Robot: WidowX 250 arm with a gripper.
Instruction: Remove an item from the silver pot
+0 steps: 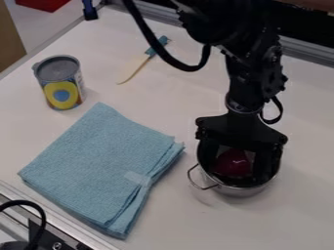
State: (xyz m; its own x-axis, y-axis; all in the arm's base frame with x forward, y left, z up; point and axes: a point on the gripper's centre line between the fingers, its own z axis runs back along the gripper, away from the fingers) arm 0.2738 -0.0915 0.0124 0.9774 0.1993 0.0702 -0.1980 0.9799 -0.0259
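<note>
Down inside the silver pot (242, 190), a dark red item (229, 163), between the wide-set fingers of the black tool (237, 172). Beside the pot, a folded blue cloth (98, 161) on the white surface (297, 219); beyond, a can (60, 84) and a knife (135, 67).

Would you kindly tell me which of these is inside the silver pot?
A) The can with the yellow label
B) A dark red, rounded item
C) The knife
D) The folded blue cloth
B: a dark red, rounded item shows within the rim of the silver pot.
</note>
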